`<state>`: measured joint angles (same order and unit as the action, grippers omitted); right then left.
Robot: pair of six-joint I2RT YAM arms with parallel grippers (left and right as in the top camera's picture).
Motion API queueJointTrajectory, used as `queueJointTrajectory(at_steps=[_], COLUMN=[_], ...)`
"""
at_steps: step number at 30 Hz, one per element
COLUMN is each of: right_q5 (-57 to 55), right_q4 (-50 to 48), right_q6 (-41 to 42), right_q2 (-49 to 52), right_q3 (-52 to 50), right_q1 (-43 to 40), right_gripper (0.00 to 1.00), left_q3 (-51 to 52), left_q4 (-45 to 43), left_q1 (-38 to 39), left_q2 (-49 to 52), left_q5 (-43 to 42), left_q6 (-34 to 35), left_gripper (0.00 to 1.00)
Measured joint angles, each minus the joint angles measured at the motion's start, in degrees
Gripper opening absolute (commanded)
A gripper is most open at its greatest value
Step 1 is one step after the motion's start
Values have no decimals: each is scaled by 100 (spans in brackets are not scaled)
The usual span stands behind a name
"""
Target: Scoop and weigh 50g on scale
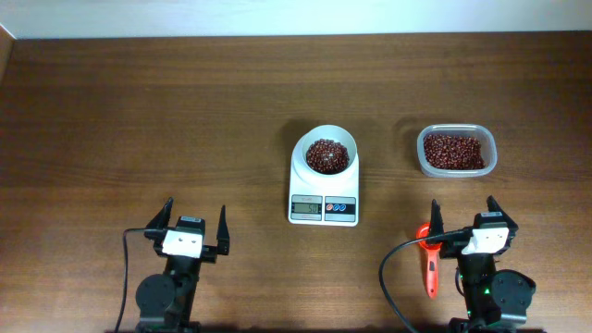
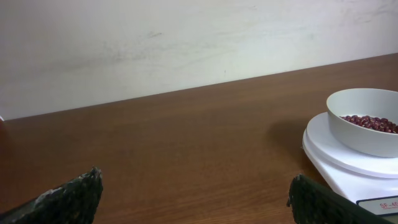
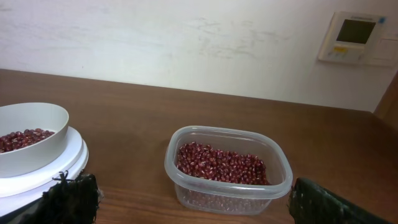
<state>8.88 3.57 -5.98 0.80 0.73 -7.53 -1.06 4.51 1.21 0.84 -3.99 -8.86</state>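
The table [image 1: 139,111] is wide and bare wood, so anything spilled would roll far. The scale [image 1: 298,180] stands mid-table with beans [image 1: 325,155] already in its bowl, but its display is too small to read, so whether the weight is short, right or over cannot be told; acting on a guess is the main risk. The tub [image 1: 420,153] of spare beans sits to the scale's right, well apart, and a loaded carry across that gap could shed grains. Both the left gripper [image 1: 195,215] and the right gripper [image 1: 462,208] hang near the front edge with jaws spread wide, holding nothing. The scoop [image 1: 431,273] lies flat just beside the right arm, a black cable seemingly crossing it; pinching it there could snag the cable or skid it away, and a nudge to the scale would upset the reading
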Motion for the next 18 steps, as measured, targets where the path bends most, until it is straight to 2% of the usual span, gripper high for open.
queueJointTrajectory(at_steps=[10, 18], right_q5=[0, 0], right_q4=[0, 0], right_q6=[0, 0], right_q2=[0, 0], right_q3=[0, 0], right_q1=[0, 0], right_gripper=[99, 99], left_q3=[0, 0], left_q4=[-2, 0], left_q1=[0, 0], left_q2=[0, 0], left_q5=[2, 109], left_q6=[42, 660], left_gripper=[99, 99])
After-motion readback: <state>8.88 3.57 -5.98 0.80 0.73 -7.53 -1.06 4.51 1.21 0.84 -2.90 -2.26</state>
